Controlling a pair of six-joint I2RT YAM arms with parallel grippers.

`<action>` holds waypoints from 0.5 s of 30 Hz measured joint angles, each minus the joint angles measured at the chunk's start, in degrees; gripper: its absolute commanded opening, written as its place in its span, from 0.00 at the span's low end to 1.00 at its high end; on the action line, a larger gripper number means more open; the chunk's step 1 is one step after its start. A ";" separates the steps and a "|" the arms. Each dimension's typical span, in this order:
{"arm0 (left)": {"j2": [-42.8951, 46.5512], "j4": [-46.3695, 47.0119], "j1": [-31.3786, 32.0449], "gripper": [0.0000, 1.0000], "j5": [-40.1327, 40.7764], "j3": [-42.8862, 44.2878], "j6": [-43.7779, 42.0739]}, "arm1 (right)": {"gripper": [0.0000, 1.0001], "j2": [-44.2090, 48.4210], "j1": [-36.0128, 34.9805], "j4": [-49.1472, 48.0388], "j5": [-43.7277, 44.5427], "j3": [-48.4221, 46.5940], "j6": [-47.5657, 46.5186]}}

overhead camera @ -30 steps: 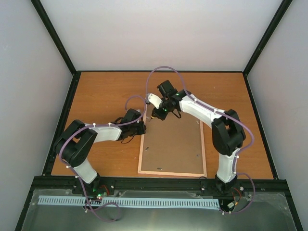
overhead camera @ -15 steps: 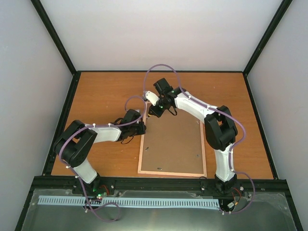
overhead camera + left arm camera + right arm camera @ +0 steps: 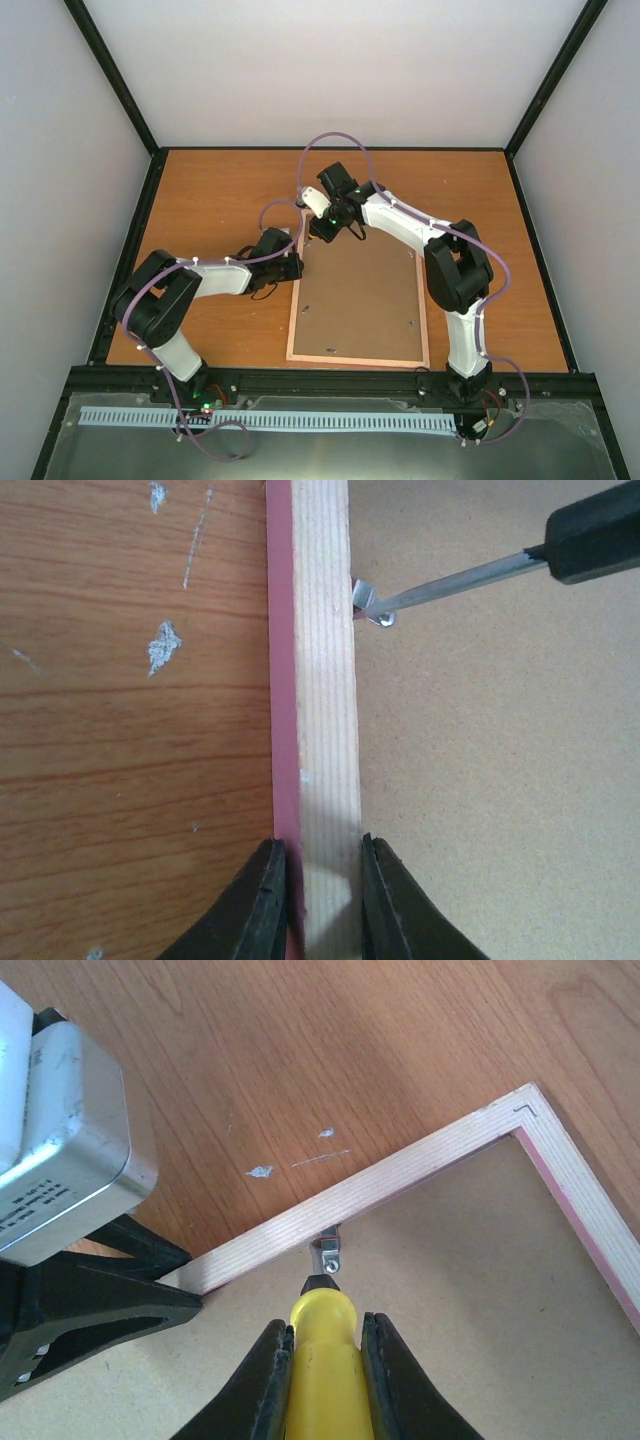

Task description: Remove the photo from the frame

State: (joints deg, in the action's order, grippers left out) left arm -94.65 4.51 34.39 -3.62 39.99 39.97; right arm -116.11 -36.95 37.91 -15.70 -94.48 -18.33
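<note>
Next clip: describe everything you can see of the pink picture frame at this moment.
The thin pink rectangular picture frame lies flat, face down, on the brown wooden table. Its back is pale bare wood with a pink outer edge, enclosing a brown fibreboard backing board. The left gripper clamps its left rail. The right gripper holds a yellow-handled screwdriver, tip at a small metal tab on that rail near the far corner. No photo shows.
</note>
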 measured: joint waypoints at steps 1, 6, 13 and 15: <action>0.02 0.11 0.00 0.01 0.00 -0.09 0.02 | 0.03 -0.02 -0.07 -0.02 0.15 0.00 0.20; 0.11 0.48 0.00 0.01 0.02 -0.33 0.02 | 0.03 -0.02 -0.11 -0.02 0.33 -0.04 0.50; 0.13 0.70 0.00 0.01 0.02 -0.46 0.02 | 0.03 -0.11 -0.24 0.09 1.09 -0.31 1.62; 0.13 0.72 0.00 0.01 0.02 -0.46 0.02 | 0.03 -0.11 -0.44 -0.02 2.19 -0.31 2.89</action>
State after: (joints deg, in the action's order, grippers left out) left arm -94.52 5.23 34.39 -3.60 39.53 39.99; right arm -116.22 -37.39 37.89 -13.52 -94.78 -15.44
